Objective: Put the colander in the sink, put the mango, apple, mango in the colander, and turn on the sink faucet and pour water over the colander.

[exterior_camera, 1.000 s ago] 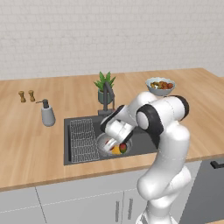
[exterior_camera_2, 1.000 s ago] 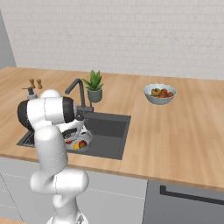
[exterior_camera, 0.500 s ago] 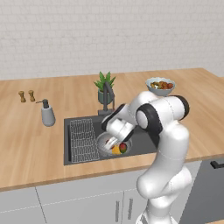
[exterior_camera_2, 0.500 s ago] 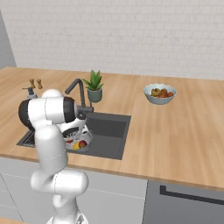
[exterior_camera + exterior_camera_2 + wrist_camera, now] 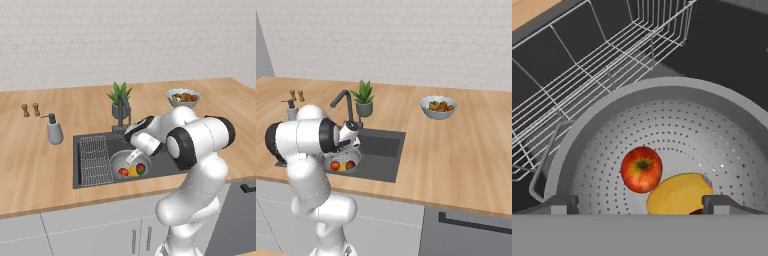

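The wooden bench point(image 5: 35, 150) carries the dark sink point(image 5: 165, 162). The colander point(image 5: 602, 130) sits inside the sink, just beside the wire rack point(image 5: 95, 160). An apple point(image 5: 641, 169) and a yellow mango point(image 5: 679, 194) lie touching in the colander. The end effector point(image 5: 640, 202) hovers above them, fingers spread, gripping nothing.

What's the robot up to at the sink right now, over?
Gripper open above the colander. Colander sits in the sink, apple and a mango inside. Wire rack alongside, nothing blocking.
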